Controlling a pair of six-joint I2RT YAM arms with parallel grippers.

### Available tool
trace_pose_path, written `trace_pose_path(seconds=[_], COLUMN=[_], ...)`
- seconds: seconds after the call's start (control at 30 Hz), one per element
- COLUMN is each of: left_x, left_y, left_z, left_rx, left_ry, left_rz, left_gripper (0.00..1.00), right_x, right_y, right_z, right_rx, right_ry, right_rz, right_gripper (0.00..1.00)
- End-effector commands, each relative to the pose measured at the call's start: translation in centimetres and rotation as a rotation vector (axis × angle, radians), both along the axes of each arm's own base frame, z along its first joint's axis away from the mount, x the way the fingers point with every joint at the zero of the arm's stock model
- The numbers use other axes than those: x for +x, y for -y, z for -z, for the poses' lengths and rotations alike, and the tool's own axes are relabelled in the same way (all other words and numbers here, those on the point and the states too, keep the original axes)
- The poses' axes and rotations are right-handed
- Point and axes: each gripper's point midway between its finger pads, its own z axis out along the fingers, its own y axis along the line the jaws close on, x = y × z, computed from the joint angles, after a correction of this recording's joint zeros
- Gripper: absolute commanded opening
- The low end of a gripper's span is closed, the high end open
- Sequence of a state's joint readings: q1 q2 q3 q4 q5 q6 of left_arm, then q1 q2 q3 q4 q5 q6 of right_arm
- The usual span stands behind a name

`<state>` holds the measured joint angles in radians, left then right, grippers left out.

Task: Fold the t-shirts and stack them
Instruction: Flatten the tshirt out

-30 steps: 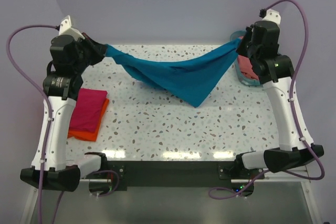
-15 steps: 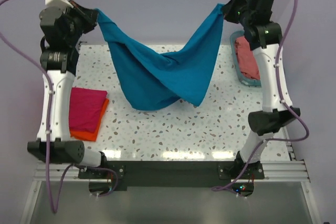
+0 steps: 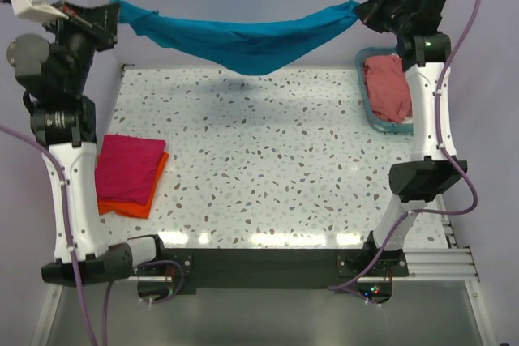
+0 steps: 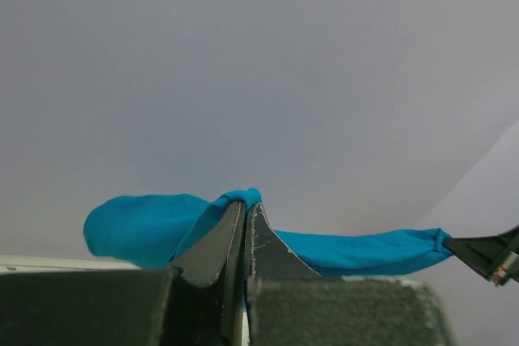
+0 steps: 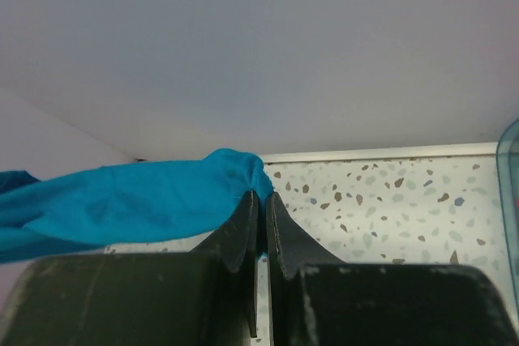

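So both arms are holding the teal blue tee point(image 3: 243, 38) way up above the far edge of the table point(image 3: 268, 160). It's stretching between them like a hammock, the middle sagging a bit and hanging well clear of the table. The left gripper point(image 3: 113, 14) is pinching one end, jaws pressed tight on a little bunch of fabric, up over the table's far left corner. The right gripper point(image 3: 362, 10) is doing the same to the other end over the far right corner. On both wrist cams the cloth is poking out right at the fingertips. Down on the table's left side the hot pink tee point(image 3: 130, 168) is lying folded on top of the orange tee point(image 3: 134, 208), with orange peeking out along its edges. On the table's right side the teal basket point(image 3: 381, 125) is sitting with the salmon-red tee point(image 3: 389, 87) crumpled inside.
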<state>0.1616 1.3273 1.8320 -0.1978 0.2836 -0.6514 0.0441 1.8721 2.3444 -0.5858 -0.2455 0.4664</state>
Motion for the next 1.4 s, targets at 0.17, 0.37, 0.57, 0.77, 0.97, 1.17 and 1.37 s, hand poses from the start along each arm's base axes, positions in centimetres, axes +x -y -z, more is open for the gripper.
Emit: trace_pose_path(seconds=[0.17, 0.37, 0.57, 0.77, 0.97, 1.17, 1.37], left_x=[-1.5, -1.4, -3.4, -5.1, -6.7, -7.1, -7.6], left_y=[1.0, 6.3, 10.3, 9.9, 9.4, 9.4, 9.2], left_z=[17.1, 37.0, 45.6, 47.5, 48.6, 48.3, 48.6], left_rx=[-0.137, -0.137, -0.131, -0.128, -0.139, -0.147, -0.135], left_ry=[-0.271, -0.646, -0.845, -0.915, -0.965, -0.959, -0.981], left_rz=[0.040, 0.144, 0.223, 0.198, 0.173, 0.170, 0.165], left_gripper=[0.00, 0.00, 0.00, 0.00, 0.00, 0.00, 0.00], right_x=[2.9, 7.8, 3.7, -5.1, -15.8, -19.5, -20.1], right_y=[3.6, 4.6, 2.7, 3.5, 3.6, 3.5, 3.2], right_z=[9.9, 20.2, 22.5, 26.5, 34.1, 38.1, 41.4], right_rx=[0.060, 0.057, -0.151, -0.192, -0.141, -0.111, -0.084], right_ry=[-0.261, -0.452, -0.527, -0.568, -0.700, -0.757, -0.813], right_rz=[0.004, 0.075, 0.165, 0.275, 0.293, 0.309, 0.315], right_gripper=[0.00, 0.40, 0.78, 0.81, 0.66, 0.63, 0.59])
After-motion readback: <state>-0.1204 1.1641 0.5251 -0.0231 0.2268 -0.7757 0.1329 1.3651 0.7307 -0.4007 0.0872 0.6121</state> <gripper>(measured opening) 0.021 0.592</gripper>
